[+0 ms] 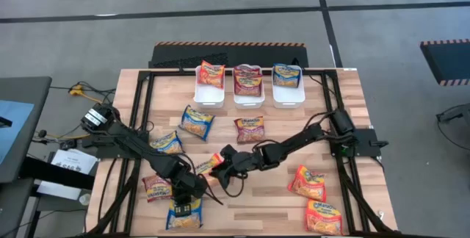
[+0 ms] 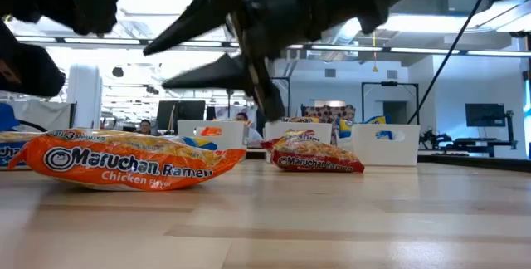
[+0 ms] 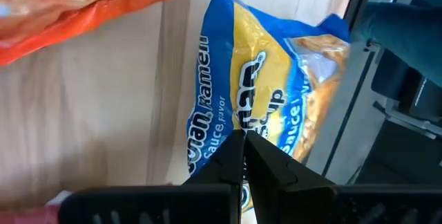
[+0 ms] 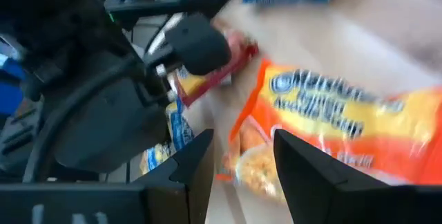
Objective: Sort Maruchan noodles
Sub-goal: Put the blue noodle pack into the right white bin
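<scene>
Maruchan packets lie scattered on the wooden table. My left gripper (image 1: 188, 195) (image 3: 244, 140) is low near the table's near edge, shut on a blue and yellow packet (image 1: 183, 213) (image 3: 262, 92) that lies flat. My right gripper (image 1: 220, 163) (image 2: 162, 63) (image 4: 238, 162) hangs open just above an orange chicken packet (image 1: 206, 166) (image 2: 133, 161) (image 4: 345, 127), touching nothing, with its fingers pointing toward the table's left. A maroon packet (image 1: 156, 188) lies beside the left gripper. My left gripper pinches the blue packet between its two fingertips (image 3: 233, 151) on the printed face near one end (image 3: 228, 124), coming from above at a slant. The packet lies on the table. One layer or several, I cannot tell.
Three white bins stand along the far edge, holding orange (image 1: 210, 84), maroon (image 1: 248, 84) and blue (image 1: 287, 81) packets. Loose packets: three blue (image 1: 197, 120) (image 1: 167, 142), two maroon (image 1: 250, 128) and three orange (image 1: 308, 183) (image 1: 323, 216). The two grippers are close together.
</scene>
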Tool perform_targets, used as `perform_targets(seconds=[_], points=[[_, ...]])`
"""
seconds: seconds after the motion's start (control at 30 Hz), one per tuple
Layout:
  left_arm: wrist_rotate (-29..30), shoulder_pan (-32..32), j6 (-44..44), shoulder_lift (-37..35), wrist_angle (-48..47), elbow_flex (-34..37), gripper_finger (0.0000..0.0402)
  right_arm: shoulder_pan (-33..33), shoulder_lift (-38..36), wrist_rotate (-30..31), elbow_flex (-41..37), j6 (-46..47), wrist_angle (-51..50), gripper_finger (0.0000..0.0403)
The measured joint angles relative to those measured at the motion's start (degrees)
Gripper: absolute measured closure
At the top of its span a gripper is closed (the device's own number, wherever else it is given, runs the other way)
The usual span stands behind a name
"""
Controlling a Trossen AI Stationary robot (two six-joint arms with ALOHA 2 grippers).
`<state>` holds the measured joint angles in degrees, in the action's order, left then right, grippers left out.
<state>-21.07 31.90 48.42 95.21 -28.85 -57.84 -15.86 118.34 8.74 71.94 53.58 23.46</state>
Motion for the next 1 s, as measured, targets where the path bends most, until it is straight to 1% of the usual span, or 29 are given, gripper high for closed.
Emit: perform_targets(seconds=[0.1, 0.2, 0.3, 0.47, 0.6, 0.77, 0.9, 1.0], points=[[2.4, 0.4, -0.8, -2.0, -1.2, 0.0, 0.0401, 1.1, -3.7, 0.8, -0.1, -0.9, -5.4, 0.0227], [5.0, 0.5, -0.9, -3.9, -2.6, 0.0, 0.0401, 2.1, -8.5, 2.7, 0.0, -4.2, -9.4, 0.0227], [6.6, 0.5, -1.4, -5.7, -2.4, 0.0, 0.0401, 3.0, -14.4, 4.4, 0.0, -8.5, -10.7, 0.0227], [8.6, 0.4, -2.4, -7.1, -2.6, 0.0, 0.0401, 4.0, -24.8, 4.8, 0.0, -16.1, -12.3, 0.0227], [9.0, 0.4, -3.8, -7.2, -2.6, 0.0, 0.0401, 4.0, -31.7, 4.8, 0.0, -19.5, -12.1, 0.0227], [9.1, 0.4, -4.7, -7.2, -2.7, 0.0, 0.0401, 4.2, -36.9, 4.6, 0.0, -19.6, -11.9, 0.0227], [9.1, 0.4, -5.2, -7.2, -2.6, 0.0, 0.0401, 4.4, -39.1, 4.3, 0.0, -16.7, -10.9, 0.0227], [9.1, 0.4, -5.1, -7.2, -2.7, 0.0, 0.0401, 4.4, -39.7, 0.9, 0.0, -16.7, -10.9, 0.0227]])
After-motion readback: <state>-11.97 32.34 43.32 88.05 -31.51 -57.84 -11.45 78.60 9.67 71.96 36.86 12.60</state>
